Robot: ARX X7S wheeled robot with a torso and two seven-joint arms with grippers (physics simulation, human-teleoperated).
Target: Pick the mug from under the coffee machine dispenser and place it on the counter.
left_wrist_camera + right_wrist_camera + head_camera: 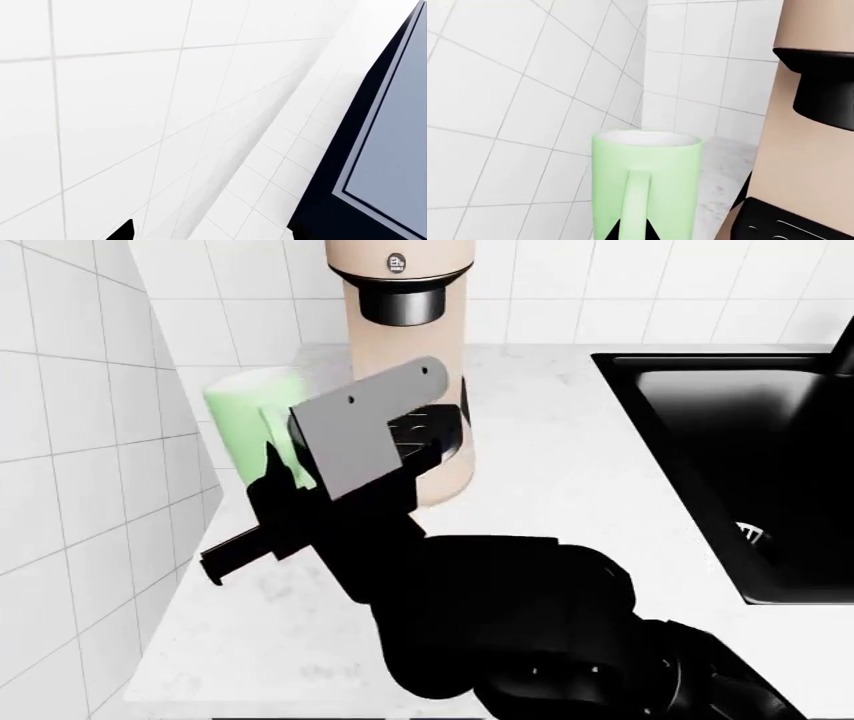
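Your right jaws pinch the tall light green mug (646, 185) by its handle, beside the beige-pink coffee machine (400, 370) over the white marble tabletop (561, 480); whether the left jaws are spread cannot be told.

mug (247, 425): we see its lower right side hidden behind the right arm's grey plate (367, 430); base cut off in the right wrist view
left gripper: only dark tips showing; grip unclear
sink (747, 470): cut off at 3 o'clock
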